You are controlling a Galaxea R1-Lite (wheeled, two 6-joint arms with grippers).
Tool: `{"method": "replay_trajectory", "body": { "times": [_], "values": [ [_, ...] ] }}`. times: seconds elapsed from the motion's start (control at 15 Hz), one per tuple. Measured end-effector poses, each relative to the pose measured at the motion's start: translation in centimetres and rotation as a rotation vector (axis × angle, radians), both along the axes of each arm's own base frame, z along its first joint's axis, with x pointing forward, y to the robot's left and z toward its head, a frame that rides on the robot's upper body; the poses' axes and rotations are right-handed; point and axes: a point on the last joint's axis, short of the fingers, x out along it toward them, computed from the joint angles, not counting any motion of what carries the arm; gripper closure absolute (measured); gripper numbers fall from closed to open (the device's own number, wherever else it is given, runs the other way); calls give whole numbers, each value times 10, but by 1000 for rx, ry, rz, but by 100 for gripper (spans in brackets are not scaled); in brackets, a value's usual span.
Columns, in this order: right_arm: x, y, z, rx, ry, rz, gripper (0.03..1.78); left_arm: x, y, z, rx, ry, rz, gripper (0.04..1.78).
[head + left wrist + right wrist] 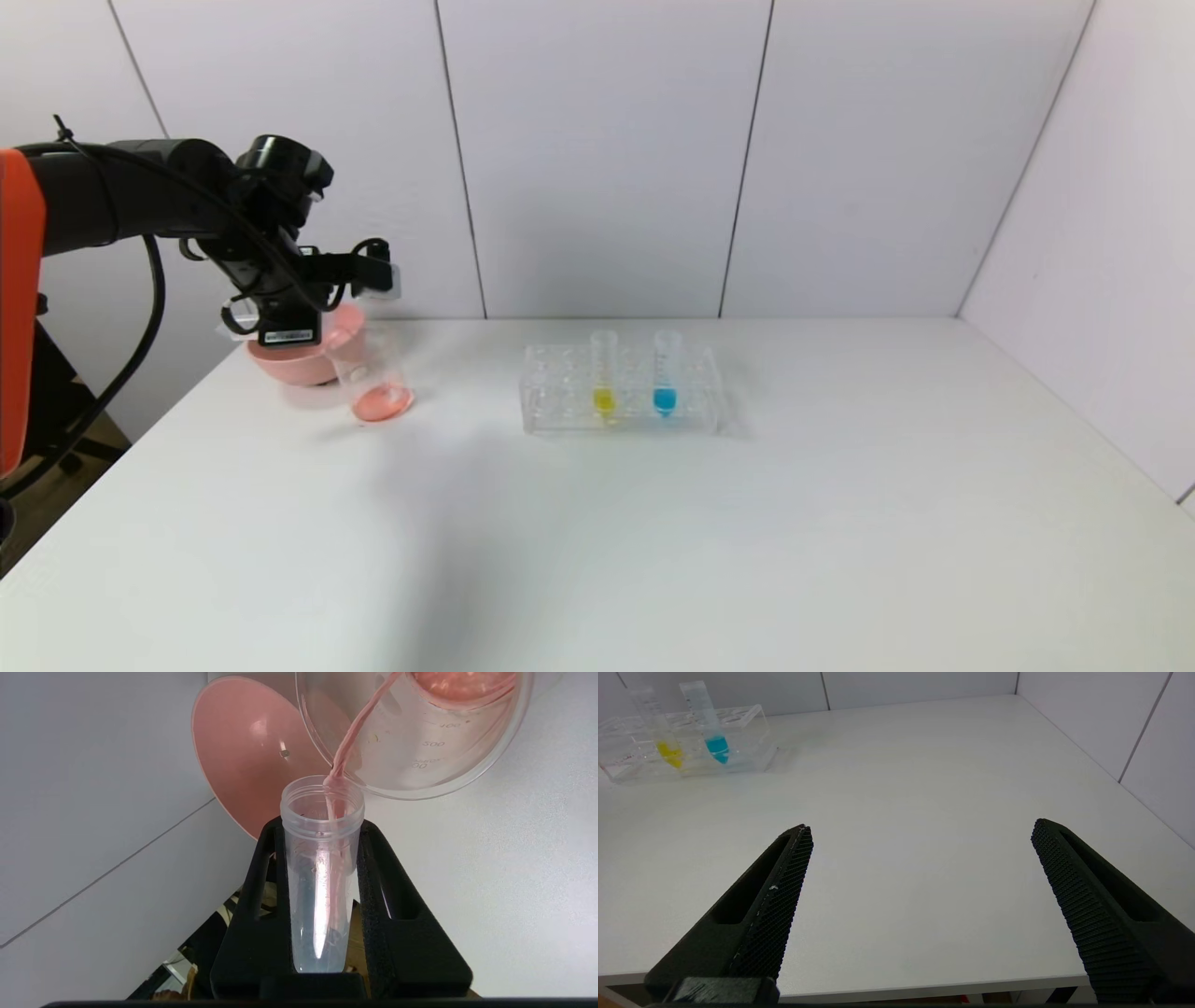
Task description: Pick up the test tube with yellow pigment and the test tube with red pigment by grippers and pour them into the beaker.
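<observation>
My left gripper (378,278) (322,826) is shut on the test tube with red pigment (322,882), tipped mouth-down over the beaker (369,373) (420,742). A thin pink-red stream runs from the tube's mouth into the beaker, which holds pink liquid at its bottom. The tube is almost drained. The test tube with yellow pigment (604,373) (658,723) stands upright in the clear rack (560,415) (747,732). My right gripper (920,830) is open and empty above the table's front edge; it is out of the head view.
A pink bowl (299,359) (247,756) stands right behind the beaker at the table's back left. A blue-liquid tube (665,373) (707,718) stands beside the yellow one in the rack. White walls close the back and right.
</observation>
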Motion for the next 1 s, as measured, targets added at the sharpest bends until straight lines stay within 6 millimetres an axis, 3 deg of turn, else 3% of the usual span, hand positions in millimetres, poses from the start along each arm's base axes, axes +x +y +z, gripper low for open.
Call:
{"method": "replay_trajectory", "body": {
  "times": [0.6, 1.0],
  "values": [
    [0, 0, 0, 0, 0, 0, 10, -1, -21, -1, 88, 4, -2, 139],
    [0, 0, 0, 0, 0, 0, 10, -2, -20, 4, 60, -24, -3, 139]
  ]
}}
